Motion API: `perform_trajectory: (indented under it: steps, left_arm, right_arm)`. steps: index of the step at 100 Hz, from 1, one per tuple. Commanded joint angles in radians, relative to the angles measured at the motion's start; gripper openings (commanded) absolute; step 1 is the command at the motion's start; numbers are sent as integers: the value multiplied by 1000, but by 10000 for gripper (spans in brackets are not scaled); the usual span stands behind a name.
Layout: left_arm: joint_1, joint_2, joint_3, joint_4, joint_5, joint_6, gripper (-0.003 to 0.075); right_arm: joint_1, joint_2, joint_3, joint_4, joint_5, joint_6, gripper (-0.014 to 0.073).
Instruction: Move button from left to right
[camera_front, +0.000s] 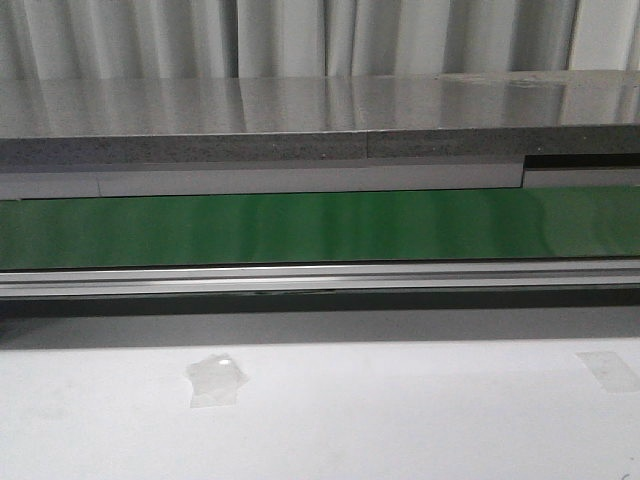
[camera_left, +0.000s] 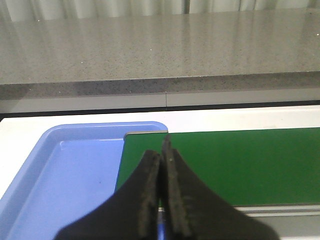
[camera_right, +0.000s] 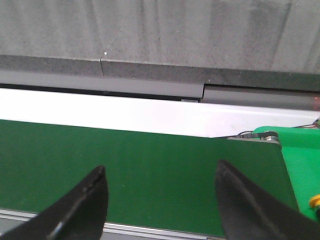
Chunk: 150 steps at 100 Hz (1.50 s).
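Note:
The button does not clearly show in any view. A small round yellow bit (camera_right: 315, 201) peeks in at the edge of the right wrist view, on a bright green part (camera_right: 300, 165); I cannot tell what it is. My left gripper (camera_left: 161, 150) is shut with nothing seen between its fingers, above the left end of the green conveyor belt (camera_left: 235, 165), next to a blue tray (camera_left: 75, 170). My right gripper (camera_right: 160, 167) is open and empty above the belt (camera_right: 150, 165). Neither gripper shows in the front view.
The belt (camera_front: 320, 225) runs across the front view behind a metal rail (camera_front: 320, 278). A grey stone counter (camera_front: 300, 115) lies beyond it. The white table (camera_front: 400, 410) in front bears two patches of clear tape (camera_front: 215, 380). The blue tray looks empty.

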Motion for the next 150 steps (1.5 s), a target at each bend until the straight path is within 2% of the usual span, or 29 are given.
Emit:
perform_trajectory:
  steps: [1, 23, 40, 49, 150]
  left_arm:
    - [-7, 5, -27, -23, -68, -1, -20]
    - [-7, 5, -27, -23, -68, -1, -20]
    - [-7, 5, -27, -23, -68, -1, -20]
    - [-7, 5, -27, -23, -68, -1, -20]
    - [-7, 5, -27, -23, -68, -1, -20]
  right_arm:
    - [2, -80, -4, 19, -85, -3, 426]
    - [2, -209, 12, 27, 1, -3, 180]
    - [2, -222, 12, 27, 36, -3, -23]
    - [2, -222, 12, 27, 37, -3, -104]
    - [2, -246, 46, 25, 20, -3, -101]
